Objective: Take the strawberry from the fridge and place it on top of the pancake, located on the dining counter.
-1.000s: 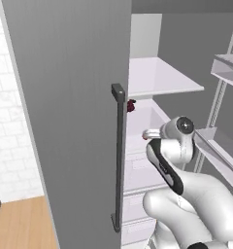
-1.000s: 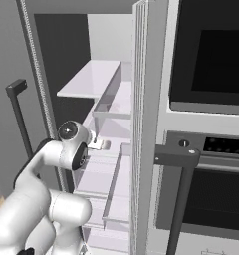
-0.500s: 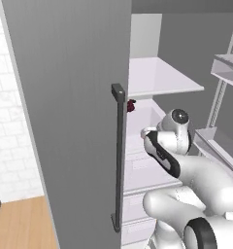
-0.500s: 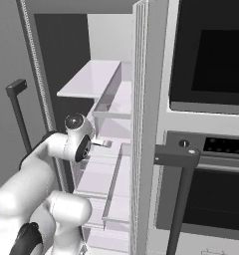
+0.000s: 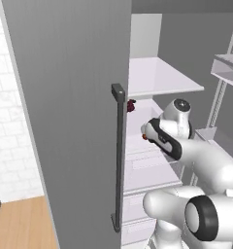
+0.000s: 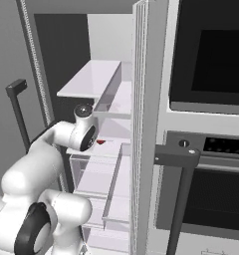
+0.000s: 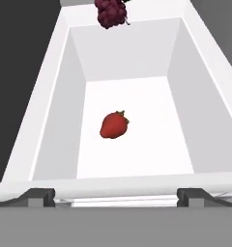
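At the far left of the left base view a white brick wall [image 5: 11,121] meets a strip of wood floor [image 5: 21,223], and next to it stands the open grey door [image 5: 74,112] of the fridge [image 5: 152,29], its long dark bar handle [image 5: 119,160] running down the door's edge. Just right of the handle's top a dark maroon lump [image 5: 131,105] sits at the back of a white shelf [image 5: 162,78], and right of that the white arm [image 5: 206,160] reaches into the fridge over a clear drawer [image 5: 152,165], with a speck of red-orange showing at the wrist's left edge. In the right base view the same arm [image 6: 37,164] comes in from the left, and the strawberry [image 6: 101,142] shows as a small red spot just past the wrist, above the clear drawers [image 6: 99,174]; right of the fridge wall is a dark oven [image 6: 211,99] with its bar handle [image 6: 176,159]. In the hand view the strawberry [image 7: 113,125] lies alone on the white floor of a bin [image 7: 50,111] (roughly at its middle, clear of all four walls), with the maroon lump [image 7: 110,13] beyond the bin's far rim. The end effector [image 7: 116,197] hangs over the near rim with its two tips [image 7: 38,197] set wide apart, holding nothing and not touching the fruit.
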### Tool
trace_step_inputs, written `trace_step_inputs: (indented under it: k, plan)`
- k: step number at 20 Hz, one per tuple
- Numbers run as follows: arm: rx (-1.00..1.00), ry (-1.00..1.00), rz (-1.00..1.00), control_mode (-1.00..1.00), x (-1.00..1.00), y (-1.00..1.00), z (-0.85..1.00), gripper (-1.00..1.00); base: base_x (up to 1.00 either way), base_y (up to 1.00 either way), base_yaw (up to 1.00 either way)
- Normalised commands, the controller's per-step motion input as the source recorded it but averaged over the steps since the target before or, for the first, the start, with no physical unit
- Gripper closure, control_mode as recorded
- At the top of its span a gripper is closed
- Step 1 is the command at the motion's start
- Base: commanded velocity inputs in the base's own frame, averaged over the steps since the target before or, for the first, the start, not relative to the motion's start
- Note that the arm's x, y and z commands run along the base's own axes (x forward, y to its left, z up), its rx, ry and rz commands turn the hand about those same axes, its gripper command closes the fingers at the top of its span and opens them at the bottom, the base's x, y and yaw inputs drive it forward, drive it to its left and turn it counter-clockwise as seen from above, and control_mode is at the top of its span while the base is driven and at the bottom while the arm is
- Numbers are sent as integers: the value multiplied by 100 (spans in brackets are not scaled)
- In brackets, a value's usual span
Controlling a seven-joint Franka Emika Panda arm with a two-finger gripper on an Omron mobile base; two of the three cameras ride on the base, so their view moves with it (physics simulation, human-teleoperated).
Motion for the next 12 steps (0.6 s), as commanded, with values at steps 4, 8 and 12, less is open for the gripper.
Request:
trace_step_inputs:
  k: [4,8,12]
  plan:
    - [0,0,0,-100,4,2,-23,-100,0,0,0]
    - [0,1,0,-100,22,1,-10,-100,0,0,0]
    - [0,0,0,-100,13,0,-11,-100,0,0,0]
